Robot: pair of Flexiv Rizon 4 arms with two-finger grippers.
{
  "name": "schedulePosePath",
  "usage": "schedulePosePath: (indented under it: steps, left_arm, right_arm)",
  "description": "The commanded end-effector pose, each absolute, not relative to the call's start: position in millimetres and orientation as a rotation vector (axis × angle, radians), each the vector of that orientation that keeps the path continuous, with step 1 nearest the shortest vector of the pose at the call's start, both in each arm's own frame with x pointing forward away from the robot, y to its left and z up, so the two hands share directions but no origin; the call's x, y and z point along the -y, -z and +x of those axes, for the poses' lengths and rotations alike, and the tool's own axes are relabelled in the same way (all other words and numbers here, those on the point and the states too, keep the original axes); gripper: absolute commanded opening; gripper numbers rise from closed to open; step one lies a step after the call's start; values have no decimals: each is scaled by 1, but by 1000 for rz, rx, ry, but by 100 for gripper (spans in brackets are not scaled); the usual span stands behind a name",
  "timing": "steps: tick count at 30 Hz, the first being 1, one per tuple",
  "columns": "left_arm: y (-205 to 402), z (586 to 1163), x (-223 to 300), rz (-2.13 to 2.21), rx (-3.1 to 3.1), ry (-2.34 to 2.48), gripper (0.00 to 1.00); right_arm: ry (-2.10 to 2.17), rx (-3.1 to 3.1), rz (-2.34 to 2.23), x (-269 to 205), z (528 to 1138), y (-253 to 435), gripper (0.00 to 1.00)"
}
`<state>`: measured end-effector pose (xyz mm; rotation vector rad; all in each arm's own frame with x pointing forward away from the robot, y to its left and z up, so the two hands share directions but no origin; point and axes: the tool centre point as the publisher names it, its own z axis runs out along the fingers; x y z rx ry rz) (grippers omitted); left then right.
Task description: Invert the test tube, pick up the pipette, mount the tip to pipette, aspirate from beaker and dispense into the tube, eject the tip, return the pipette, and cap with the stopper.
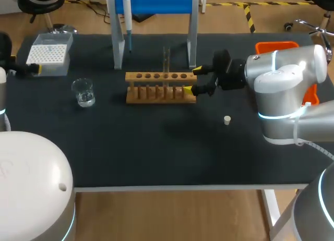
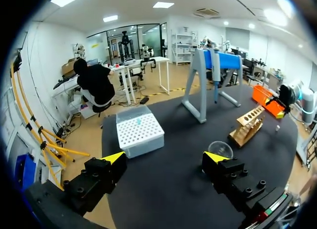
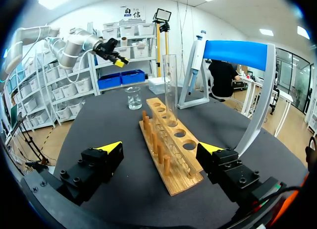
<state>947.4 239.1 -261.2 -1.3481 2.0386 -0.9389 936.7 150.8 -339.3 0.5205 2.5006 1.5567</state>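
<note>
My right gripper [image 1: 193,79] is hanging spread and empty at the end of the rack [image 1: 156,93] — I'm done inverting the test tube [image 3: 170,85]. Next it's the left gripper's turn to pick up the pipette.

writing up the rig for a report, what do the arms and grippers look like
The right arm and left arm are rounded silver-white housings with glowing pale blue rings at the joints. The left gripper and right gripper are blocky black, with visible bolt heads, each ending in two bright yellow wedge tips.
</note>
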Motion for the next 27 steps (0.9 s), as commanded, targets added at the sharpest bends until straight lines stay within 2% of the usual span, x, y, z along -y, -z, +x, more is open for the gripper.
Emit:
schedulePosePath:
  steps: [1, 27]
  left_arm:
    - [269, 978, -240, -1376, -2035, 909, 100]
    - [316, 1079, -249, -1555, -1950, 853, 100]
  right_arm:
    - [-1556, -2503, 521, -150, 937, 339, 100]
    - [-1556, -2503, 521, -150, 937, 339, 100]
